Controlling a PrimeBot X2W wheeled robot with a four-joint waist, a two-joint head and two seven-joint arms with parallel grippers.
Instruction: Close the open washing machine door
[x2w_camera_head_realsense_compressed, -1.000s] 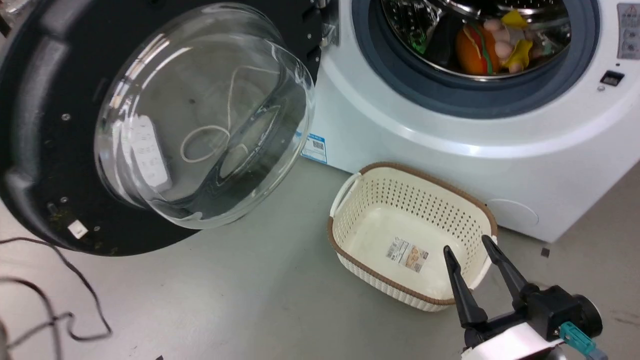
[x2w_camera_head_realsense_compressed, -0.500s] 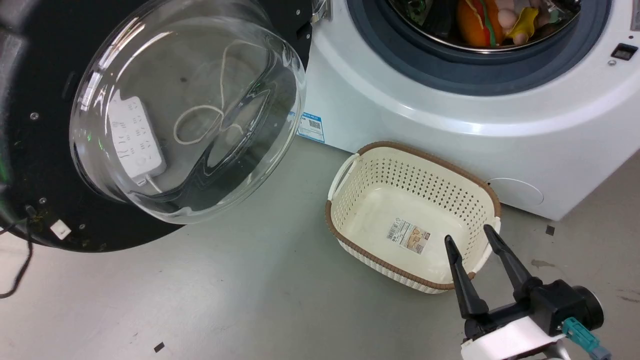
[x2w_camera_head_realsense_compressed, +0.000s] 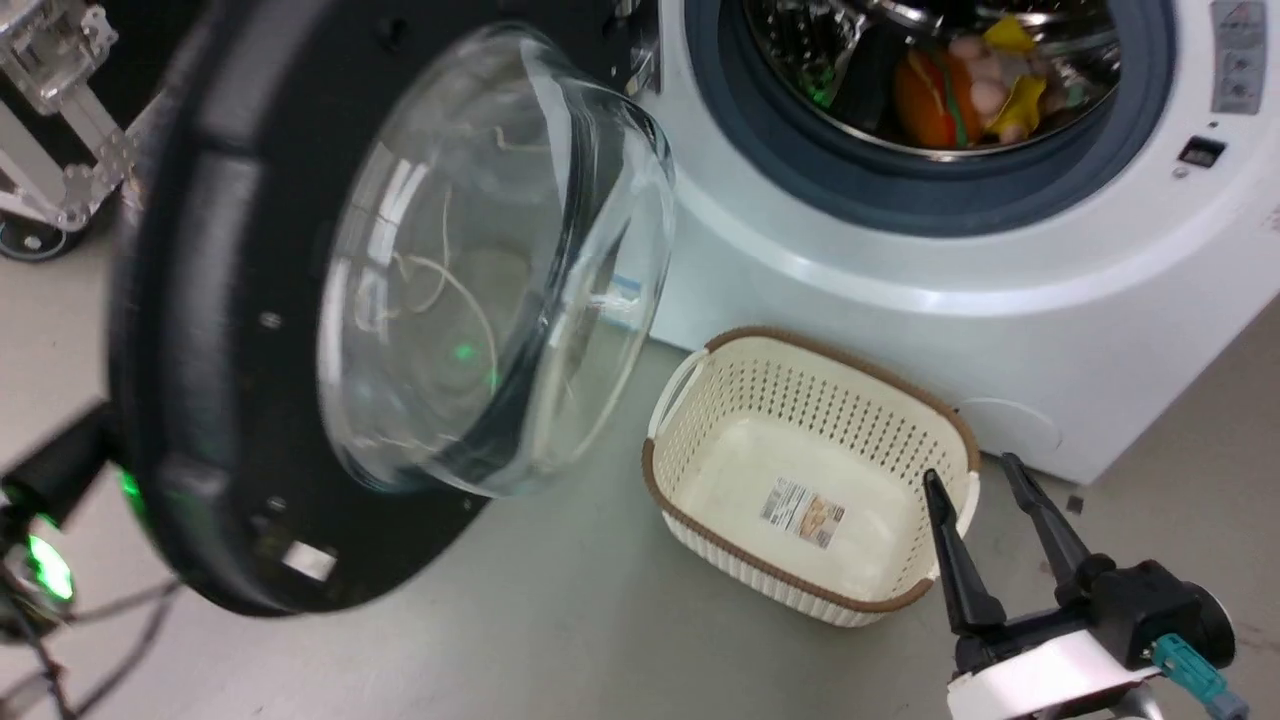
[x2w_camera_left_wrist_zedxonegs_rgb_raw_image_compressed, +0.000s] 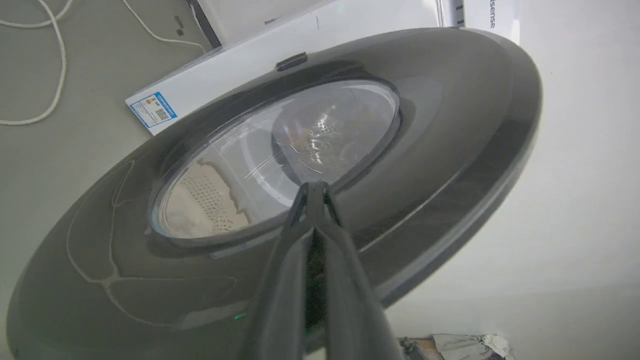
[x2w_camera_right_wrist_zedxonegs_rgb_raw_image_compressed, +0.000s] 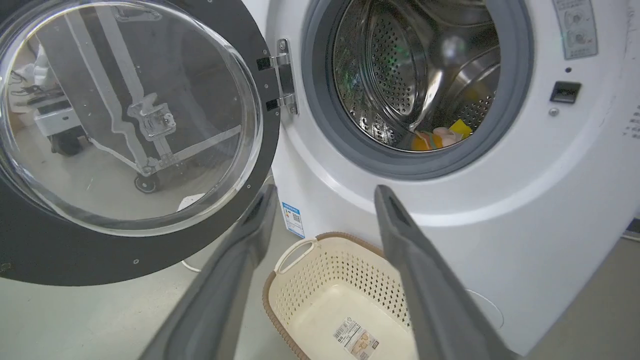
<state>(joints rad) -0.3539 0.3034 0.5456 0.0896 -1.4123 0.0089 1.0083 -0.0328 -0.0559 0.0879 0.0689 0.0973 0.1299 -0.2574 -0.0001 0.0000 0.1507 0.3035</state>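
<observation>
Touching door exterior, left jaws together

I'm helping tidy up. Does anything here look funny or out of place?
Yes. Colourful toys, not clothes, lie inside the washing machine drum. Its door hangs open, and the basket on the floor is empty.

The washing machine door, a round glossy black disc with a bulging clear glass bowl at its centre, is hung on a metal hinge and is seen standing open, angled away from the opening. The white front-loading washing machine is left with its steel drum and grey rubber gasket exposed, and a blue-white sticker is seen low on its front.
</observation>
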